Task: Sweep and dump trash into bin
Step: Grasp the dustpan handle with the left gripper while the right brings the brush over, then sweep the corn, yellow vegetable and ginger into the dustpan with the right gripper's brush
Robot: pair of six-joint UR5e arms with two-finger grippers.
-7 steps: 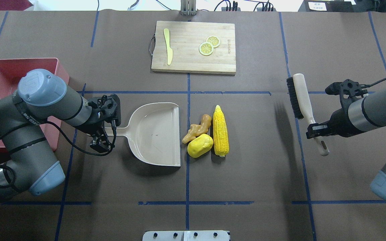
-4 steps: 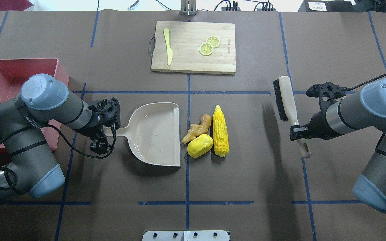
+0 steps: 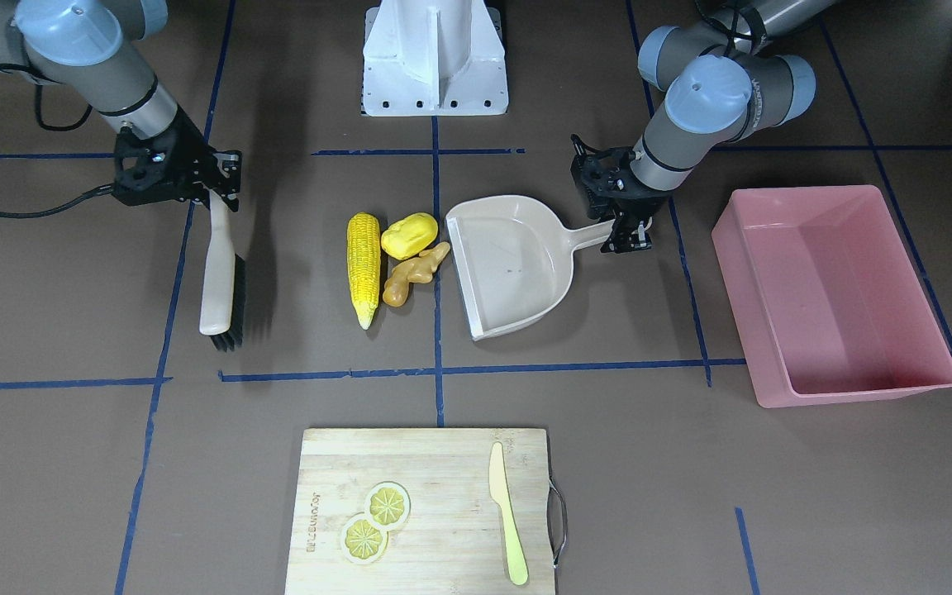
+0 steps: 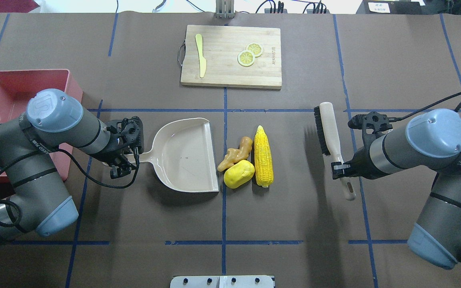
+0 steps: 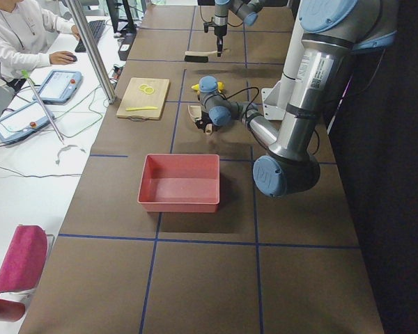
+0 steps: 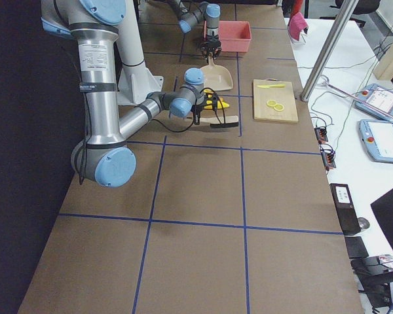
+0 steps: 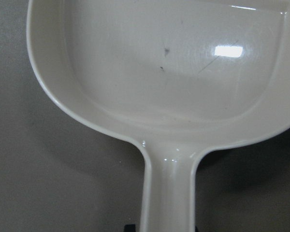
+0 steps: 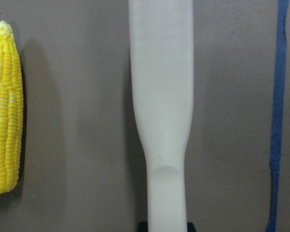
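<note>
The corn cob (image 4: 263, 157), the yellow potato lump (image 4: 239, 174) and the tan ginger root (image 4: 235, 154) lie together at the table's middle. My left gripper (image 4: 128, 158) is shut on the handle of the beige dustpan (image 4: 186, 156), whose open edge sits just left of the trash. My right gripper (image 4: 340, 169) is shut on the handle of a black-bristled brush (image 4: 328, 128), held to the right of the corn. The pink bin (image 4: 26, 72) stands at the far left, behind my left arm. The right wrist view shows the brush handle (image 8: 162, 121) beside the corn (image 8: 5, 111).
A wooden cutting board (image 4: 231, 76) at the back centre carries a pale yellow knife (image 4: 201, 55) and two lemon slices (image 4: 249, 54). Blue tape lines cross the brown table. A person (image 5: 21, 42) sits at a side desk in the exterior left view.
My right arm has carried the brush leftward, closer to the corn. The dustpan has turned a little and its open edge is still just left of the trash.
</note>
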